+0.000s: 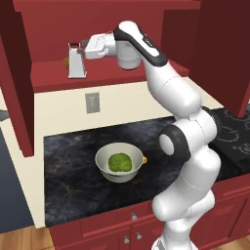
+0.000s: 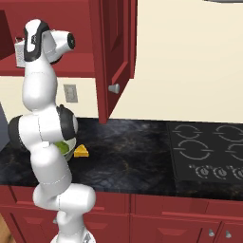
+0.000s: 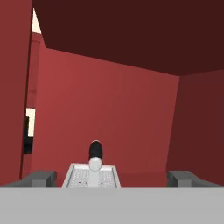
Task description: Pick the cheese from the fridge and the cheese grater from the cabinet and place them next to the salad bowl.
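Cheese grater (image 1: 77, 62) stands upright on the cabinet (image 1: 97, 75) shelf, at 12 o'clock from the salad bowl (image 1: 104, 171). Gripper (image 1: 78, 47) has jaws spread wide, straddling the grater's handle, nothing held. Cheese (image 2: 81, 151) lies just beside the bowl. Risk: closing off-centre could tip the grater off the shelf.

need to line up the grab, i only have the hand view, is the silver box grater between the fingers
Observer: Left base view: the open gripper sits level with the top handle of the silver-grey metal box grater, which stands upright on the dark red cabinet shelf.
Operator: anything beside it
Observer: A small brown round thing sits just behind the grater.
Operator: cheese done
Observer: Right base view: the yellow-orange cheese wedge lies on the black counter beside the off-white salad bowl.
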Tool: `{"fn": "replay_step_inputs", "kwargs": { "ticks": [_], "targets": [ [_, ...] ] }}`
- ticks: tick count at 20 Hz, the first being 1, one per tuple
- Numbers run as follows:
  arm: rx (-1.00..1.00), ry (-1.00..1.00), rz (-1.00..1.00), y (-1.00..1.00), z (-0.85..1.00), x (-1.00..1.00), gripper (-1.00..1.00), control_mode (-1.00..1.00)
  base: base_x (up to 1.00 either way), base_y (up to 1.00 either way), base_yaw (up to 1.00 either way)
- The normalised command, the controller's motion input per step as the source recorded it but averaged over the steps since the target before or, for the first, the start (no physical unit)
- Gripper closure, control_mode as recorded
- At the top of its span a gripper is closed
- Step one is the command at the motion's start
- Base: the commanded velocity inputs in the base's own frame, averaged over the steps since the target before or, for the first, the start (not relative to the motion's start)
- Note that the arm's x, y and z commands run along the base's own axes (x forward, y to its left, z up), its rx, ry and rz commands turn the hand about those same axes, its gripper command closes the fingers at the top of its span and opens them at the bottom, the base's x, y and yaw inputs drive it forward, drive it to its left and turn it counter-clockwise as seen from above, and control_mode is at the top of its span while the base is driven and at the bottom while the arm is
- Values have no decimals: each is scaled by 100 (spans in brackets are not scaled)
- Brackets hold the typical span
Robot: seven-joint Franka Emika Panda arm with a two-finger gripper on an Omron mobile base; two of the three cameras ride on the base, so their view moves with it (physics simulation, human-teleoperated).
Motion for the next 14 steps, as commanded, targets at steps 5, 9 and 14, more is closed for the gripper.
{"fn": "replay_step_inputs", "kwargs": {
  "ticks": [5, 9, 14],
  "targets": [
    [0, 0, 0, 22, -1, 0, -100, -100, 0, 0, 0],
    [0, 0, 0, 14, -4, 0, -100, -100, 0, 0, 0],
    [0, 0, 0, 11, -1, 0, -100, -100, 0, 0, 0]
  ]
}}
